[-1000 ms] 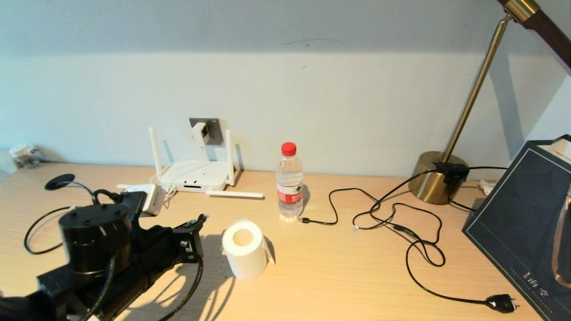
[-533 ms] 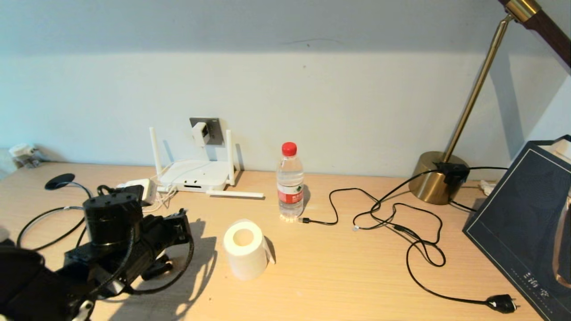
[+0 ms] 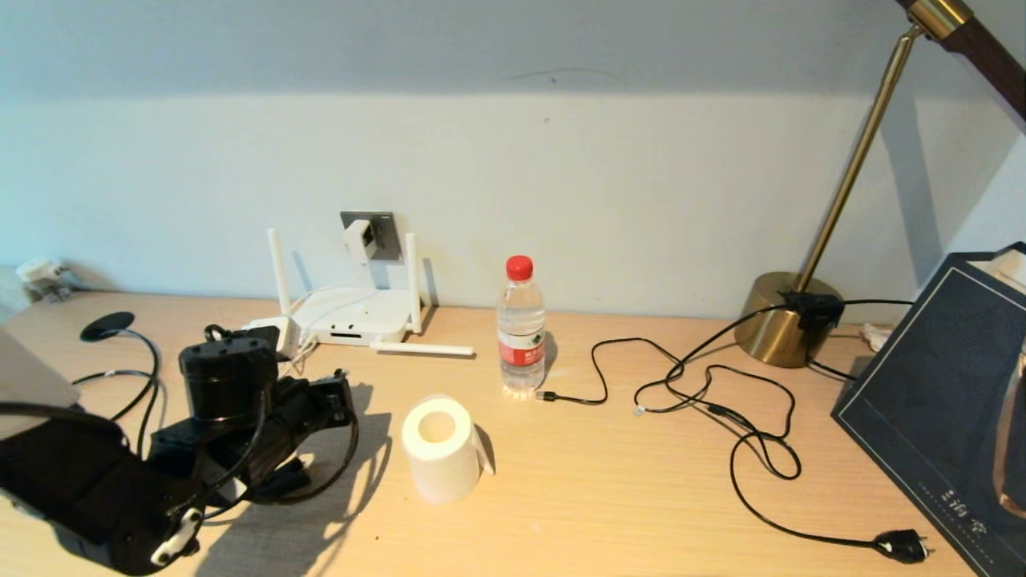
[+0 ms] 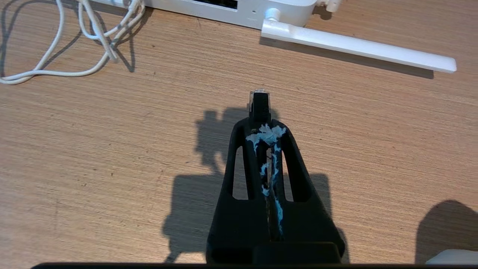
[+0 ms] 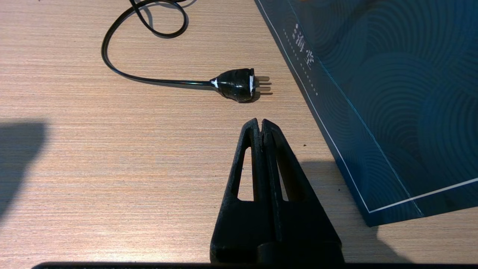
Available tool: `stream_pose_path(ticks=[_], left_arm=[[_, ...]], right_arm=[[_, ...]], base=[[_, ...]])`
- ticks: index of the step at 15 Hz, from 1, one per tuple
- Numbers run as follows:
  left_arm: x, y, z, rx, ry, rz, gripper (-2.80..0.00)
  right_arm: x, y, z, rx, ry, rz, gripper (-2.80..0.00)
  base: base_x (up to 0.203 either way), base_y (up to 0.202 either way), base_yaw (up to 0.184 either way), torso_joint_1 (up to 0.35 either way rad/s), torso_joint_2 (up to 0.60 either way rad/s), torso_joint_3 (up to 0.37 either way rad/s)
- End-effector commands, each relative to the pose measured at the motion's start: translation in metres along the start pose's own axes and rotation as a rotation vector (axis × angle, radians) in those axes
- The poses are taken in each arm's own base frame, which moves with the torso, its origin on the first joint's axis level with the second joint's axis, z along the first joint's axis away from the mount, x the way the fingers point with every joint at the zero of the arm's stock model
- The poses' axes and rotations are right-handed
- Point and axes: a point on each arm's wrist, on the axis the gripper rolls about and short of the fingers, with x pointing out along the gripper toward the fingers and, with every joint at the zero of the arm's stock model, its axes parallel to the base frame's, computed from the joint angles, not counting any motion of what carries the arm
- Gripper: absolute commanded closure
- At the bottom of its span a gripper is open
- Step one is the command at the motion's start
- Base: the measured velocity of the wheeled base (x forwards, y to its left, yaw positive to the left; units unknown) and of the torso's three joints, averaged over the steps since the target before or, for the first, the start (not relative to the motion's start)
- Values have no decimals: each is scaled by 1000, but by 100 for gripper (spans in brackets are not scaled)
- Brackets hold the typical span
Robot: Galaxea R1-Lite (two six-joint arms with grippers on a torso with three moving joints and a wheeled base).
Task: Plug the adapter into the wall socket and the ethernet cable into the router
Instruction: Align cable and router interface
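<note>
While the left gripper (image 4: 259,112) stays pinched on the ethernet cable (image 4: 258,101), whose one plug tip juts just beyond its jaws, one router (image 4: 239,6) lies ahead, one antenna (image 4: 356,50) flat. One adapter (image 3: 360,240) sits in the wall socket (image 3: 383,234). The right gripper (image 5: 260,127) is closed, empty, near one two-pin plug (image 5: 239,84).

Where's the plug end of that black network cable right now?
The ethernet cable plug is pinched in the left gripper, held above the table just short of the router, on the robot's left side.
</note>
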Motion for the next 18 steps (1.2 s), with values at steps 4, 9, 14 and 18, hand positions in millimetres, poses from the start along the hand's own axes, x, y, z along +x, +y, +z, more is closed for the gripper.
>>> stream_pose_path(ticks=[4,9,14,18], left_arm=[[8,-1,2,3,-13,7,0],[19,4,-2,-8,0,24,0],[32,4,-2,-14,-8,29,0],[38,7,0,-18,-14,24,0]], right_arm=[[0,0,0,0,5,0,0],[0,0,0,0,6,1,0],[0,0,0,-2,6,9,0],[-2,-1,-1,-44,-31,184,0]], base=[[0,0,0,0,0,0],[0,0,0,0,0,0],[0,0,0,0,0,0],[0,0,0,0,0,0]])
